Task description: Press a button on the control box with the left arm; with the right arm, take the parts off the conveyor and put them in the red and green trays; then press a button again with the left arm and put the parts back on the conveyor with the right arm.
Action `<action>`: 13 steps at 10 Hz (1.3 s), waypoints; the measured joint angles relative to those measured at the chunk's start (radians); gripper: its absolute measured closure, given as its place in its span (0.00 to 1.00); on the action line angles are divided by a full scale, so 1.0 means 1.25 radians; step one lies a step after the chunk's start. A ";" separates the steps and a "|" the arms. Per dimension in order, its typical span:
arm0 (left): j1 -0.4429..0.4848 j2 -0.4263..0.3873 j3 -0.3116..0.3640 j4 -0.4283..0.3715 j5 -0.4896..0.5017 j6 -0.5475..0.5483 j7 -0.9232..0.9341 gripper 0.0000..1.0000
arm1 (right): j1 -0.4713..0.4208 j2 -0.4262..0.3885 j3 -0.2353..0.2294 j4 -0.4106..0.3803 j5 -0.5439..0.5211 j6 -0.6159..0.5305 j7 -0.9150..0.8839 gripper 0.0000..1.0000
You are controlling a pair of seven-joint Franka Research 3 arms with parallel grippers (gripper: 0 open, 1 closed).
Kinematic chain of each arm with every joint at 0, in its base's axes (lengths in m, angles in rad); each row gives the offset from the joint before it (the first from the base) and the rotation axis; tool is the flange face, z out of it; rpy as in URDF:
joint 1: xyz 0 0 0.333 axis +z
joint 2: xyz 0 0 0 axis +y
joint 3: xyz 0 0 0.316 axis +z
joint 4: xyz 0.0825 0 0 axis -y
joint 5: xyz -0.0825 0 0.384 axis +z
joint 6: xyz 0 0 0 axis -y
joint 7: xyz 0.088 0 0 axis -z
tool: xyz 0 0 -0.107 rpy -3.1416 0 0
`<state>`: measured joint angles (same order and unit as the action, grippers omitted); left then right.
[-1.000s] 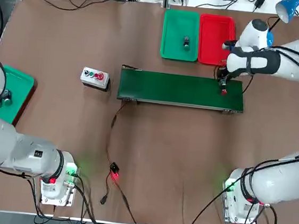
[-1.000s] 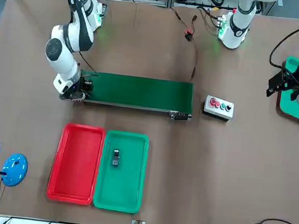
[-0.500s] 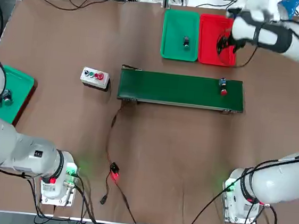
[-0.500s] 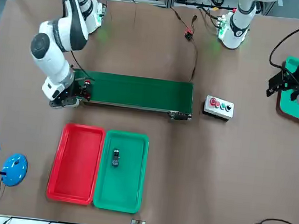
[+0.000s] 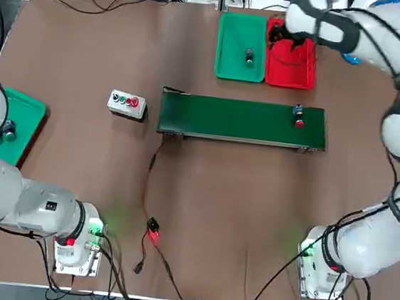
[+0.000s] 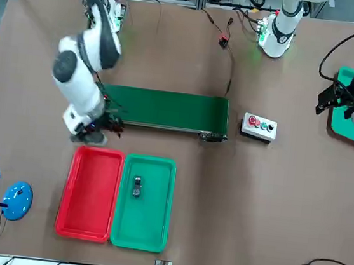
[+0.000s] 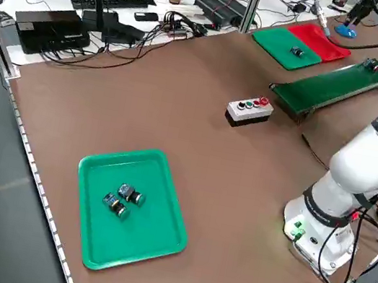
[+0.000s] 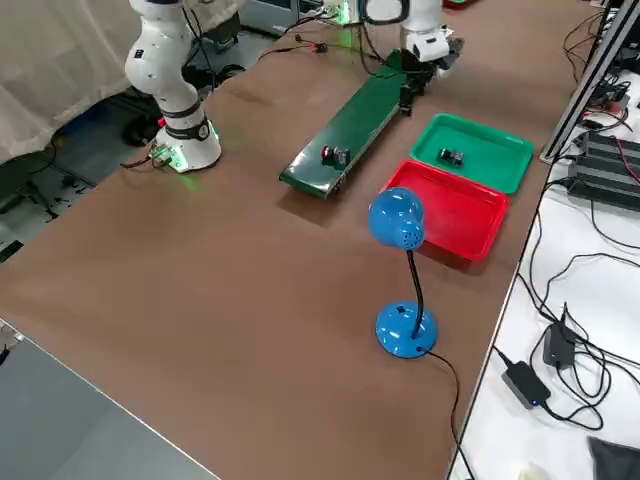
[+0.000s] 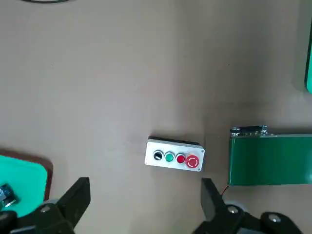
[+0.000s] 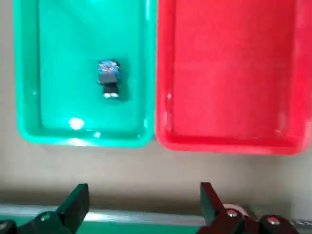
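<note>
A small part with a red cap [image 5: 298, 118] lies on the green conveyor [image 5: 239, 120] near its right end, with nothing holding it. My right gripper [image 10: 141, 195] hangs open and empty over the near edge of the red tray [image 5: 299, 74] and the green tray [image 5: 232, 46]. The red tray [image 10: 229, 73] holds nothing; the green tray [image 10: 58, 112] holds one dark part [image 10: 108, 78]. The control box [image 5: 127, 104] sits left of the conveyor. My left gripper [image 9: 146, 190] is open, held high above the control box [image 9: 174, 157].
A second green tray [image 7: 149, 244] with two parts [image 7: 122, 199] lies at the table's left edge under the left arm. A blue desk lamp [image 8: 400, 225] stands beyond the red tray. A cable with a small red-lit module [image 5: 152, 229] runs from the conveyor toward the bases.
My right gripper has lifted off the red-capped part on the belt and swung away to the trays, empty. The part stays on the conveyor. The left arm has not moved.
</note>
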<state>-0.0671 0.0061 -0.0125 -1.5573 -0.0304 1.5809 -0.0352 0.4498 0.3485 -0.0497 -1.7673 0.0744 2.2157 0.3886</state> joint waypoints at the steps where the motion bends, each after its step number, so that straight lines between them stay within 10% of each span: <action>1: 0.000 0.000 0.000 0.000 0.000 0.000 0.000 0.00 | 0.009 0.050 0.000 0.047 0.000 0.018 0.045 0.00; 9: 0.000 0.000 0.000 0.001 0.000 0.000 0.000 0.00 | 0.042 0.298 -0.003 0.157 -0.002 0.355 0.181 0.00; 13: 0.000 0.000 -0.001 0.001 0.000 0.000 0.000 0.00 | 0.039 0.364 -0.013 0.188 -0.112 0.384 0.182 0.00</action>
<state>-0.0675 0.0061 -0.0138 -1.5561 -0.0304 1.5809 -0.0353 0.4989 0.8038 -0.0658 -1.5323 -0.0652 2.6957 0.6164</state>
